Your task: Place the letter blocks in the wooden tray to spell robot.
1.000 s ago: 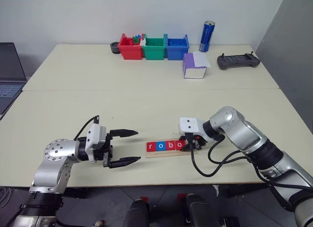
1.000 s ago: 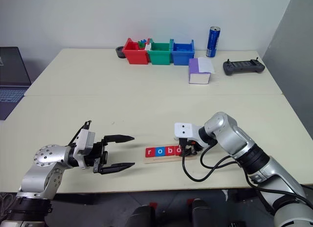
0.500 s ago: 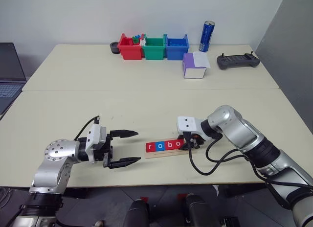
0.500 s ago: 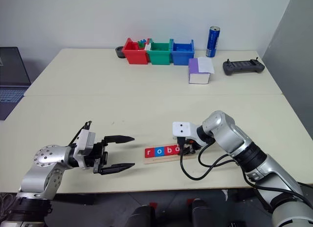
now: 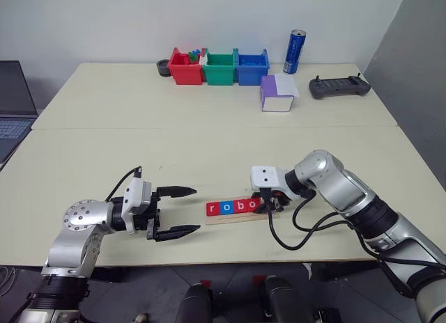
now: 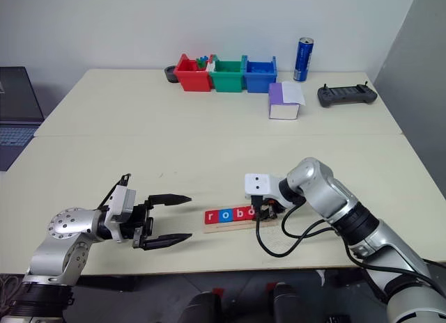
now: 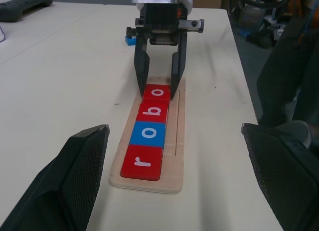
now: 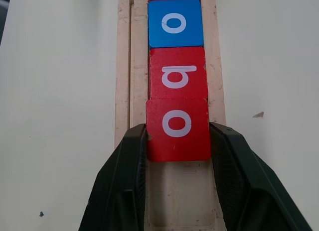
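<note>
Right tool [image 8: 178, 141] is pinching the red "o" tile [image 8: 178, 129] by its two side edges, pads flat on the edges, tile sitting in the wooden tray [image 5: 240, 216] right behind the red "b" [image 8: 176, 74]. Tray is on the bench [image 5: 209, 149] near the front edge, between the two arms. In it, in order: red "r" [image 7: 144, 162], blue "o" [image 7: 150, 133], red "b", then the held "o" — so 4 of 5 in, last slot at the right tool's end open. A small blue piece [image 7: 130, 40] lies on the bench just behind the right tool in the left wrist view; prob the "t" but can't read a letter on it. Left tool [image 5: 173, 211] is spread wide, empty, hanging just off the tray's "r" end, not touching. Handling, judging by looks: tiles are thin, stiff, light, smooth painted faces — prob slippery, so grip on opposite side edges, centred, as the right tool does now; face grab won't work w/ them lying flat. Low mass means a tile can stick to a pad or skate on release, so open slow and lift straight. Tray is a light thin strip too, nothing pins it, a sideways push on the row could shove the whole thing. Neighbours butt edge to edge, so fingers only fit across the row.
</note>
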`<act>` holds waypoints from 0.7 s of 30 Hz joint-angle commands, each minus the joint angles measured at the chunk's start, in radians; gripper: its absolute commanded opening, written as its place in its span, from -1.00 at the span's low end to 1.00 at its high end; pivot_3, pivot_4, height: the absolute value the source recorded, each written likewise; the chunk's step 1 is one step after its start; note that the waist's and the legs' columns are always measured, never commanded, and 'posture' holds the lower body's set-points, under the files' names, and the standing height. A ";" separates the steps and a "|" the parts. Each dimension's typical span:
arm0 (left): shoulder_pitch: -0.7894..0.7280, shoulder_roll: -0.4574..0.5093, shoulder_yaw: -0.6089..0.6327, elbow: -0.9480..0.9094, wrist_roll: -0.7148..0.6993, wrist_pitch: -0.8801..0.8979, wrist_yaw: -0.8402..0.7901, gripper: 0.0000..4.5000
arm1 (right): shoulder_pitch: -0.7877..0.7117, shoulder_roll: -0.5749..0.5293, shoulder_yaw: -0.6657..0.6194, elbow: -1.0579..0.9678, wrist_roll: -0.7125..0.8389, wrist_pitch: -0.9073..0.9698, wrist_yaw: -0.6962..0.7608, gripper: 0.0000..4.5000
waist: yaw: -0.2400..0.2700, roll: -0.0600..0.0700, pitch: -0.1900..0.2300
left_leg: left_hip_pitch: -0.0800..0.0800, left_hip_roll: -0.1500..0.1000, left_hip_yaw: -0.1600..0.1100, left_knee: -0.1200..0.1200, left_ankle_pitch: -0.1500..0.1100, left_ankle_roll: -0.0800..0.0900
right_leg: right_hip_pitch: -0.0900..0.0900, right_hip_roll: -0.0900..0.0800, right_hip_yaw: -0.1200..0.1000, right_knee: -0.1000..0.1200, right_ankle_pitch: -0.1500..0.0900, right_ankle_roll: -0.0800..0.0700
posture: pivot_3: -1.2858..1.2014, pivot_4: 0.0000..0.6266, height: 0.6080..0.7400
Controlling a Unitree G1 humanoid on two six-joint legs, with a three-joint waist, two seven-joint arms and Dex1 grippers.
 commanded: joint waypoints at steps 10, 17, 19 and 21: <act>-0.003 0.012 0.017 0.000 -0.002 -0.024 -0.011 1.00 | -0.017 -0.001 -0.047 -0.015 0.030 0.007 0.002 1.00 | 0.000 0.000 0.000 | 0.000 0.000 0.000 0.000 0.000 0.000 | 0.000 0.000 0.000 0.000 0.000 0.000 | 0.03 -0.52 1.00; 0.003 0.015 0.022 -0.001 -0.004 -0.028 -0.011 1.00 | 0.000 -0.057 -0.174 -0.105 0.144 0.030 0.042 1.00 | 0.001 0.000 0.000 | -0.001 0.000 0.000 0.000 0.000 0.000 | 0.000 0.000 0.000 0.000 0.000 0.000 | 0.03 -0.52 1.00; 0.009 0.018 0.026 -0.008 -0.007 -0.026 -0.009 1.00 | 0.040 -0.105 -0.215 -0.145 0.185 0.025 0.062 1.00 | 0.002 0.000 0.000 | -0.001 0.000 0.000 0.000 0.000 0.000 | 0.000 0.000 0.000 -0.001 0.000 0.000 | 0.03 -0.52 1.00; 0.011 0.019 0.027 -0.011 -0.007 -0.024 -0.008 1.00 | 0.089 -0.151 -0.230 -0.168 0.201 0.007 0.075 1.00 | 0.003 0.000 0.000 | -0.001 0.000 -0.001 0.000 0.000 0.000 | 0.000 0.000 -0.001 -0.001 0.000 0.000 | 0.03 -0.52 1.00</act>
